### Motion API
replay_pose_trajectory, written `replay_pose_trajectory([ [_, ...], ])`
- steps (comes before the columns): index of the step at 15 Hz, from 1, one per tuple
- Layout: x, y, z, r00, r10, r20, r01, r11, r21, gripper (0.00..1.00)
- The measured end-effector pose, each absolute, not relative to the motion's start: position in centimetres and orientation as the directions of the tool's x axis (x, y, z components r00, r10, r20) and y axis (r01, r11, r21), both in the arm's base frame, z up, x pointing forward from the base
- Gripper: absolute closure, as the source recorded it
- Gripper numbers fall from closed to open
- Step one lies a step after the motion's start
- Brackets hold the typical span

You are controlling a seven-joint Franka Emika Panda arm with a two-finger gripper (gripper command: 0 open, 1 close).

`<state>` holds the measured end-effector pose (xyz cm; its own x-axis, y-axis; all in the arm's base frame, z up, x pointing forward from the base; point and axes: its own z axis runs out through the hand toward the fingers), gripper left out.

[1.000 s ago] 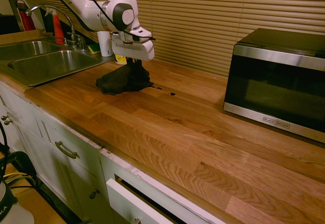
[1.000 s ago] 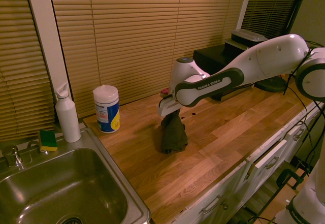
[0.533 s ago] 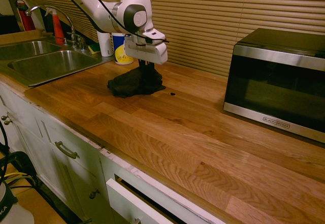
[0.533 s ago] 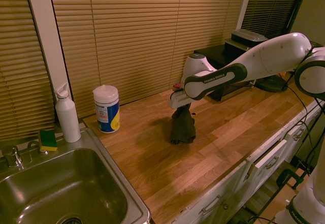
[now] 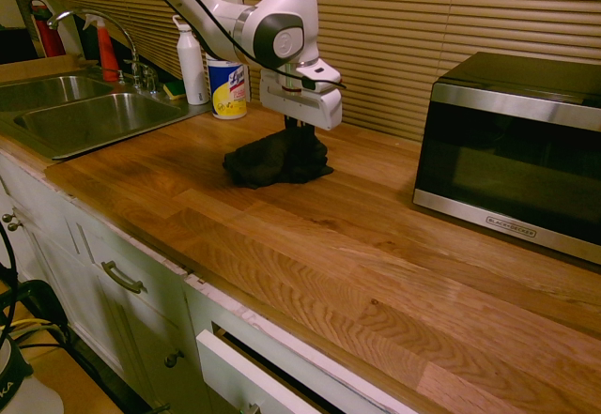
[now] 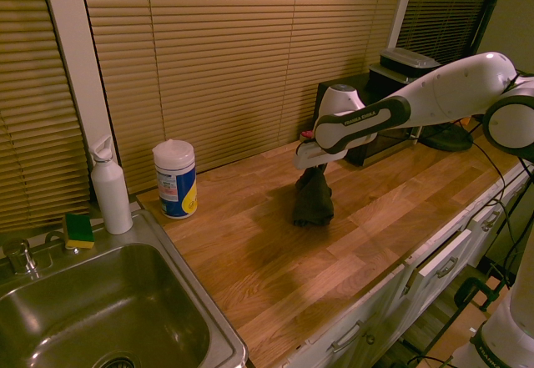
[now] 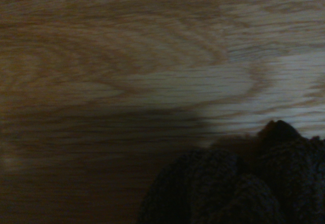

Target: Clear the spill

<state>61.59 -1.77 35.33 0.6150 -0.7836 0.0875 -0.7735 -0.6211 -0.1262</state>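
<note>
Wooden table [image 5: 310, 245] carries the dark cloth [image 5: 278, 161], pinched from above by the hand [image 5: 299, 130], at nine o'clock of the microwave [image 5: 512, 137]. Spill drops are probably under it, unseen. Wiping underway; next calls for steady downward pressure.

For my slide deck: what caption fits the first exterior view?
Gripper shut on a dark cloth, dragging it along a wooden counter between sink and microwave.
</note>
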Motion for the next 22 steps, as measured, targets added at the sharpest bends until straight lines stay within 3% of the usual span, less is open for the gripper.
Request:
replay_pose_trajectory([
  [10,59.5,17.2,36.3,0.738,-0.666,0.105,-0.659,-0.746,-0.097,1.0],
  [22,57.5,35.1,35.1,0.796,-0.591,0.127,-0.593,-0.805,-0.031,1.0],
])
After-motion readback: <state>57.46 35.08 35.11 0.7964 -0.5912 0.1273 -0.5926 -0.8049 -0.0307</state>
